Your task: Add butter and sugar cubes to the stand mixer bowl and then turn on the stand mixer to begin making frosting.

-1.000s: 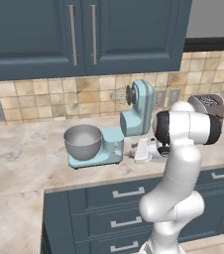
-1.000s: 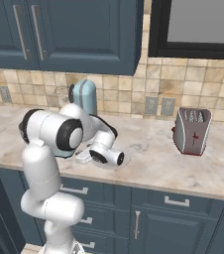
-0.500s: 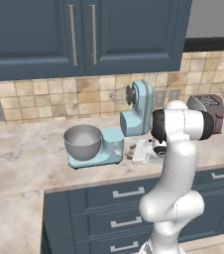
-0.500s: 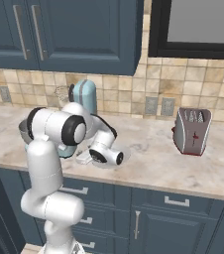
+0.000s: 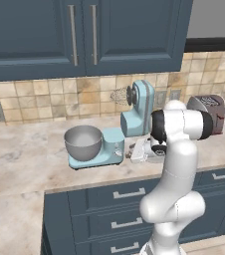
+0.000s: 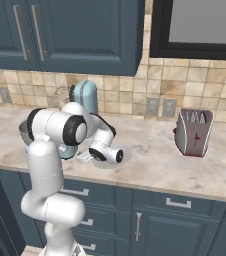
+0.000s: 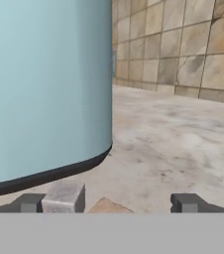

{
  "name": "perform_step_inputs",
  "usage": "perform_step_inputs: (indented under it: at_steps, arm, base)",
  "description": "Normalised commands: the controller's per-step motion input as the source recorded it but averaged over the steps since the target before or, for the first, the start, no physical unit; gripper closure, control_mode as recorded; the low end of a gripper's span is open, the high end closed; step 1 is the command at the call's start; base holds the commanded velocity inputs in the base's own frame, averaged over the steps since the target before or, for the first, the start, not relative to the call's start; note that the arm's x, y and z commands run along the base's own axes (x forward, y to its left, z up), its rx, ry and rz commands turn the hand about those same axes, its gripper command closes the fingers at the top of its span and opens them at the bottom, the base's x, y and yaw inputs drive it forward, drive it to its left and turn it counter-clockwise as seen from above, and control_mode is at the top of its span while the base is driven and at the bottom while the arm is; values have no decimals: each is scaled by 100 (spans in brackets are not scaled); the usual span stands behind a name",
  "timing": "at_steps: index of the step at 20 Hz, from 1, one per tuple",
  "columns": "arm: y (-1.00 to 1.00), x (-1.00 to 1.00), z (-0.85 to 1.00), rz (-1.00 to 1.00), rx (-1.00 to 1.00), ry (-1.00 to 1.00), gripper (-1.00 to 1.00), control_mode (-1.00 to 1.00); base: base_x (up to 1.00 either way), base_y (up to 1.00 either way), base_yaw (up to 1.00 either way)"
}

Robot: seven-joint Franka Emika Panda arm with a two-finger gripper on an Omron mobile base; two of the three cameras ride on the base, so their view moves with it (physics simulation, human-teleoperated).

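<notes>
Stand mixer [image 5: 127, 127] on the marble counter [image 5: 25, 149], your gripper [image 5: 134, 154] low beside its base.

From the left base view, you see the stand mixer bowl [image 5: 83, 142] seated on the flat base, mouth up; nothing visible inside it. The head is tilted back, whisk [image 5: 118, 95] pointing left, and the base's long axis runs left-right along the counter. From the right base view, your arm covers most of the mixer [image 6: 85, 97]; the toaster [image 6: 193, 132] stands well apart. In the hand view, your fingertips [image 7: 64, 196] stand wide apart, holding nothing, with the mixer's blue wall [image 7: 44, 84] close ahead.
</notes>
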Motion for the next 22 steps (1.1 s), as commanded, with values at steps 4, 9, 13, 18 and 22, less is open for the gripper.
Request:
perform_step_inputs:
  at_steps: [4,9,13,18,22]
  arm:
    - [-13,0,-29,0,-5,2,100,-100]
    - [-25,-11,-16,0,-3,0,100,-100]
    - [-31,-24,-1,0,0,0,100,-100]
    - [-19,-29,5,0,0,0,100,-100]
    - [-2,-69,75,0,0,-2,100,-100]
  base:
    - [0,0,0]
    - [0,0,0]
    - [0,0,0]
    - [0,0,0]
    - [0,0,0]
